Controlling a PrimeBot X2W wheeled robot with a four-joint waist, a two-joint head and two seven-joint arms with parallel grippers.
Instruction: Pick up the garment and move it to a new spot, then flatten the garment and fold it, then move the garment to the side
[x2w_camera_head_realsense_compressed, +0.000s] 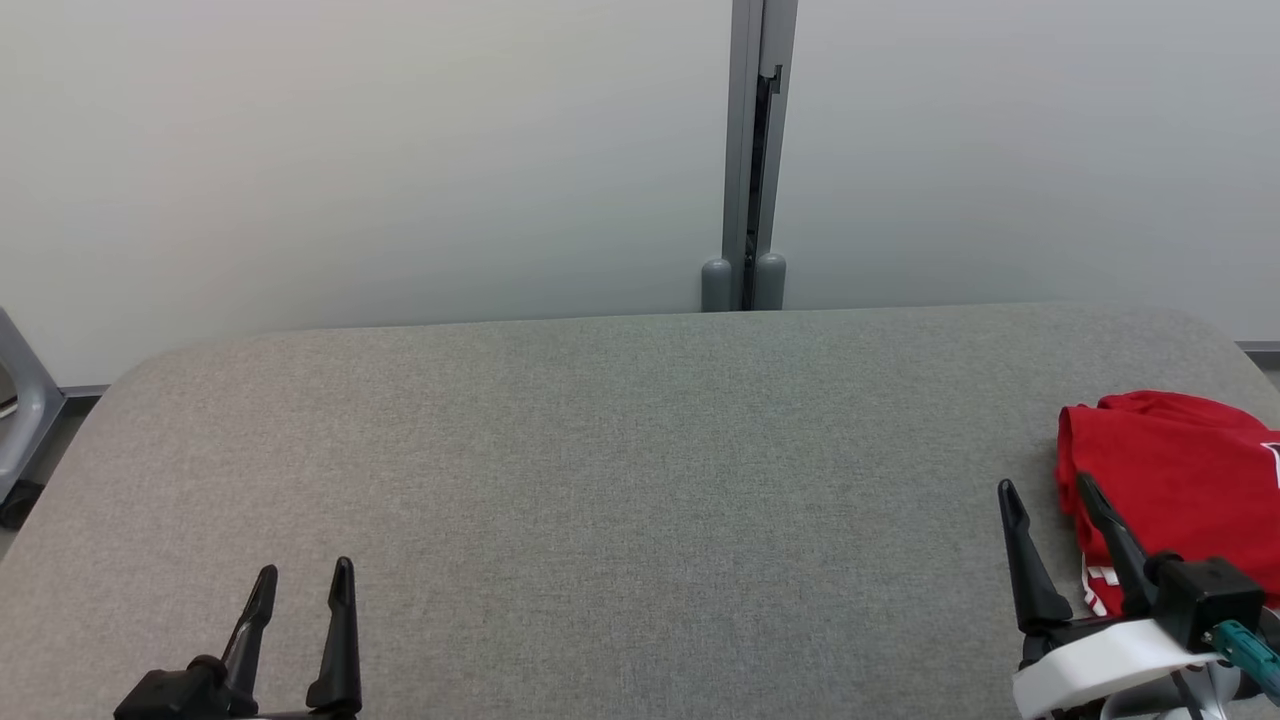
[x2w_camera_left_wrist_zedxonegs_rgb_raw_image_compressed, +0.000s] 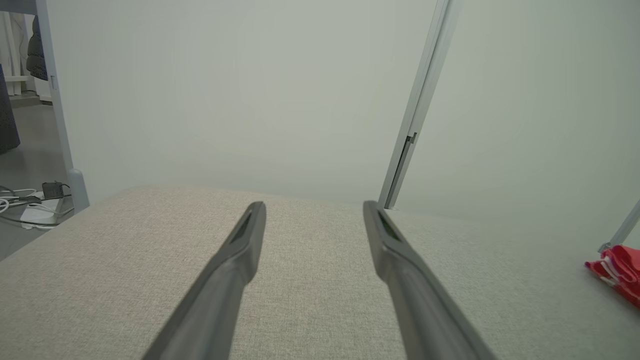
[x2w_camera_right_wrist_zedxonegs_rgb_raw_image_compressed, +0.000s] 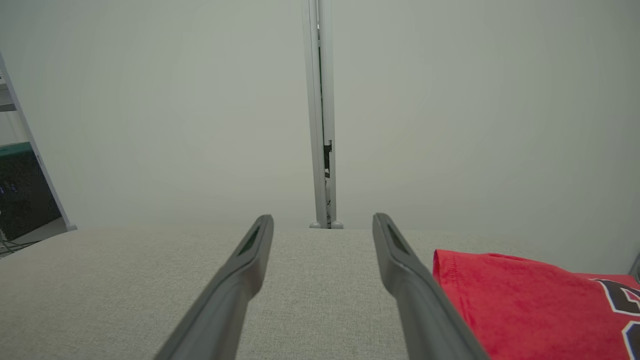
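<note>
I read the left gripper (x2w_camera_head_realsense_compressed: 305, 568) and right gripper (x2w_camera_head_realsense_compressed: 1045, 485) as spread and empty. The red garment (x2w_camera_head_realsense_compressed: 1170, 470) lies bunched or folded at 3 o'clock on the table (x2w_camera_head_realsense_compressed: 600, 450), just beside the right gripper. Risk: a sideways right-arm move could snag and unfold it.

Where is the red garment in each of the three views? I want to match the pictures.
Head view: the red garment is at the right edge, beside the right gripper.
Left wrist view: the red garment is at the far right edge, below the middle.
Right wrist view: the red garment is in the lower right corner.
Shared landmark: the grey upright post at the back.
</note>
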